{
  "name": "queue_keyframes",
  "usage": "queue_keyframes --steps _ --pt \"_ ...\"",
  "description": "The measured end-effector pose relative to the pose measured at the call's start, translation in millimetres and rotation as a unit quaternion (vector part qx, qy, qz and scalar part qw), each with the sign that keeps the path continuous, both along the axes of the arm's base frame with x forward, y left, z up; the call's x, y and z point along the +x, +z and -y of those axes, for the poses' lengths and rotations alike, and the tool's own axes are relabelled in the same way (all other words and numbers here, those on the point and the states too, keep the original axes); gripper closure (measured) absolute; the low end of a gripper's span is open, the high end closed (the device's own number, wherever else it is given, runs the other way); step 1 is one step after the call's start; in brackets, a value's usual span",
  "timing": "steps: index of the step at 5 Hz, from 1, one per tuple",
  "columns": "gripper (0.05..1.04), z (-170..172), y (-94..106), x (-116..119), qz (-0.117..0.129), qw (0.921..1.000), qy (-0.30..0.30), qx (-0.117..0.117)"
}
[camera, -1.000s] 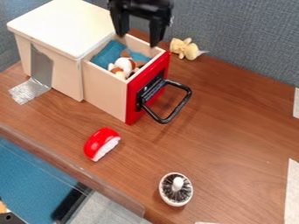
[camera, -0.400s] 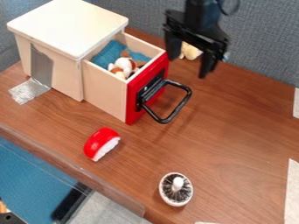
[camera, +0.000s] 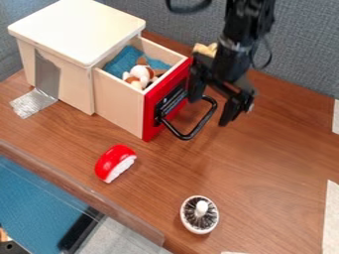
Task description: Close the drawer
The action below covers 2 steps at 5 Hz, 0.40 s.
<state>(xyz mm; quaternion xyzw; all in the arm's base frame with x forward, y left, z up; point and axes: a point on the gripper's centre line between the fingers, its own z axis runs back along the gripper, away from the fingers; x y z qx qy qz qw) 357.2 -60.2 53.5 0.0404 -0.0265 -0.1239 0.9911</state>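
Note:
The black gripper (camera: pixel 209 110) hangs just right of the red drawer front, its fingers spread open around the outer part of the black handle, one finger near the front and the other beyond the handle on the right. Whether it touches the handle I cannot tell. The drawer (camera: pixel 119 108) stands pulled out of the pale wooden cabinet (camera: pixel 73 27). Inside lie a blue cloth (camera: pixel 124 60) and a brown-and-white plush toy (camera: pixel 140 73). The black loop handle (camera: pixel 188 134) sticks out to the right from the red front.
A red and white toy (camera: pixel 115 162) lies in front of the drawer. Nearer the front edge stands a white round brush (camera: pixel 199 215). Behind the arm is a yellow plush (camera: pixel 206 48), close to the grey wall. Silver-grey tape (camera: pixel 33 102) sits by the cabinet's left side.
From above the drawer, the gripper has moved right and then down beside the handle. Drawer, cabinet and loose toys stay where they were.

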Motion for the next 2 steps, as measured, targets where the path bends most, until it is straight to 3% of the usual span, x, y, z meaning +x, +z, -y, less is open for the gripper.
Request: queue_keyframes --steps 2 --pt "0.083 0 -29.3 -3 -0.036 0.9989 0.011 0.029"
